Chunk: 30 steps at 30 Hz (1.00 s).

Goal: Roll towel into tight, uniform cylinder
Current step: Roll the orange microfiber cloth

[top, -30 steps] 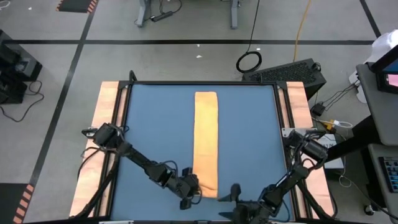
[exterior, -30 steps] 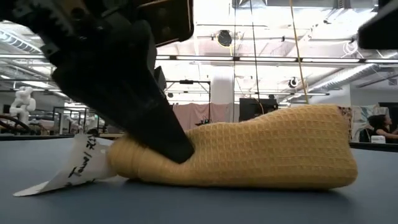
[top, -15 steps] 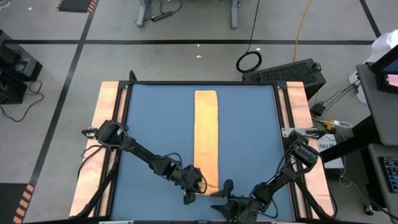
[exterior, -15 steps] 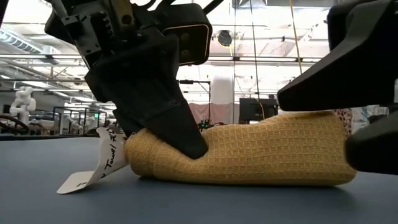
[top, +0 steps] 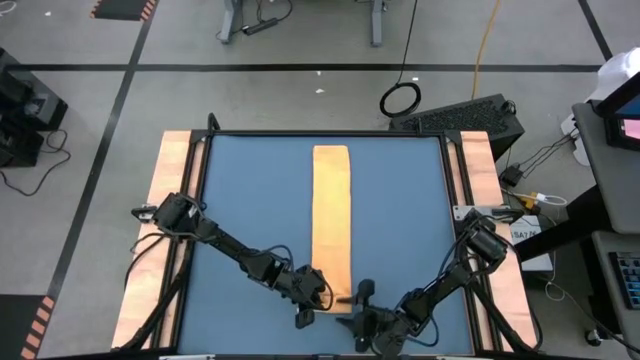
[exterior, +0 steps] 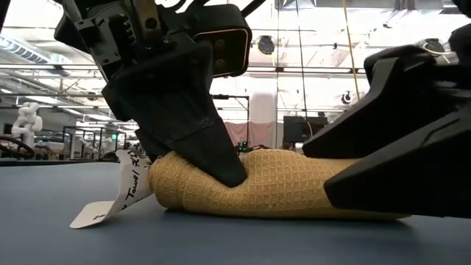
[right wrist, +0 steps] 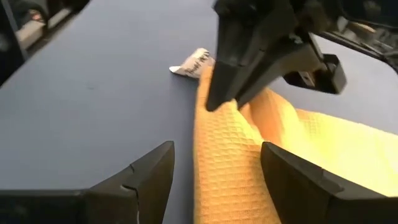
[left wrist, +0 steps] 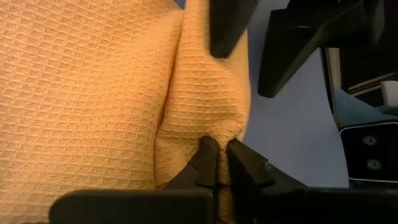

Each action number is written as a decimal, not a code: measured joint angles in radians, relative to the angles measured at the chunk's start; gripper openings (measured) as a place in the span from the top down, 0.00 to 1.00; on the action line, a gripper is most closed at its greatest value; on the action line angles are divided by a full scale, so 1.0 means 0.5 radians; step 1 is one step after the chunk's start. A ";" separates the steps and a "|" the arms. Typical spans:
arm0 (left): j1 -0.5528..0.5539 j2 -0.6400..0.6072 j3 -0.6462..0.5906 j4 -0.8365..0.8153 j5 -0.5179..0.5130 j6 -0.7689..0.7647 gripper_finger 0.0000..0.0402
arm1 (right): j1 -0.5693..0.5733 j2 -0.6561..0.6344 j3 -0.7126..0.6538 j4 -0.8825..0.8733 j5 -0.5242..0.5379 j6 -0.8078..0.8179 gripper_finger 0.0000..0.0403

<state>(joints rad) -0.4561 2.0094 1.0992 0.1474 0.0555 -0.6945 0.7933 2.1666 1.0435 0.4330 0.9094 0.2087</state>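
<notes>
The orange-yellow towel (top: 331, 215) lies as a long narrow strip down the middle of the blue table, and its near end (exterior: 294, 184) is humped up. Its white tag (exterior: 110, 199) sticks out at the near left corner. My left gripper (top: 318, 288) is shut on the towel's near end at its left side. My right gripper (top: 362, 292) is open at the near end's right side. In the right wrist view its fingers (right wrist: 149, 177) stand on either side of the cloth. My left gripper pinches a raised fold of the towel (left wrist: 208, 127) between its two fingertips, at the near end's left side. The fingers slant down from the table's left. The fold is lifted a little; the rest of the towel lies on the table. I cannot tell whether my right gripper touches the towel.
The blue table top (top: 240, 220) shows bare on both sides of the strip. Wooden side rails (top: 170, 200) border the table left and right.
My right gripper has moved toward the table's left, up to the towel's near end, staying open. My left gripper has shifted a little to the right with the pinched fold, drawing the towel's left corner inward. The tag has tipped more upright.
</notes>
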 joint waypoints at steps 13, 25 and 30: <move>-0.106 0.000 0.001 -0.002 -0.429 0.063 0.77 | -0.056 0.003 -0.002 -0.334 -0.078 0.676 0.60; -0.418 -0.195 0.001 0.025 -1.107 0.594 0.48 | -0.057 0.002 -0.009 -0.302 -0.090 1.064 0.93; -0.531 -0.123 0.005 0.054 -1.277 0.733 0.38 | -0.066 -0.005 -0.008 -0.275 -0.165 1.231 0.89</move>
<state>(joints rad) -0.7214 1.9481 1.1015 0.1743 -0.5830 -0.3279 0.7603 2.1640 1.0397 0.2956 0.8271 0.8243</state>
